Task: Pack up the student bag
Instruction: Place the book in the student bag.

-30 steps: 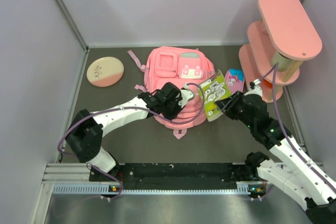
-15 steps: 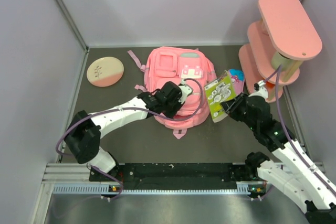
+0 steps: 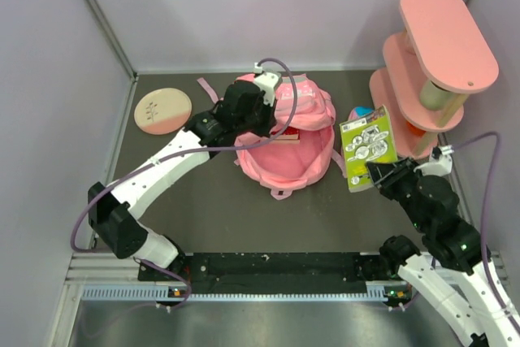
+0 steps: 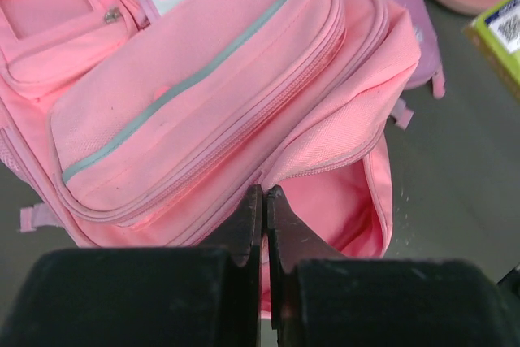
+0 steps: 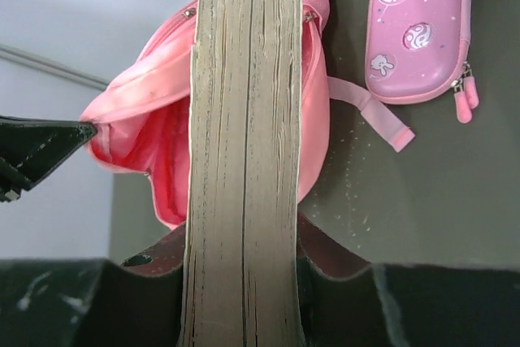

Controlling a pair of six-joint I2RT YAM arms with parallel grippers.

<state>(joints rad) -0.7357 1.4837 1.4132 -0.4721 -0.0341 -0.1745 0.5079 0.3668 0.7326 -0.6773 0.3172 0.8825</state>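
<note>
Pink fabric is sitting pinched between the left fingers point(image 4: 258, 215), which are pressing fully together on the rim of the bag's point(image 3: 284, 140) open mouth and holding that rim up. The bag is lying in the middle of the top view, its mouth gaping toward the lower edge of the frame. The right fingers point(image 3: 378, 171) are standing partly open, clamping the lower edge of a book point(image 3: 368, 148) just right of the bag; in the right wrist view its page edges are rising between them.

Cartoon drawings are showing on the book's green cover, but any print is too small to read. A pink pencil case point(image 5: 418, 30) is showing cartoon cat pictures.

Everything but the book is resting on a dark grey counter point(image 3: 203, 209), with pale walls point(image 3: 244, 6) enclosing it. A pink tiered shelf point(image 3: 439, 38) is standing at upper right, and a round pink disc point(image 3: 162, 111) is lying at upper left.
</note>
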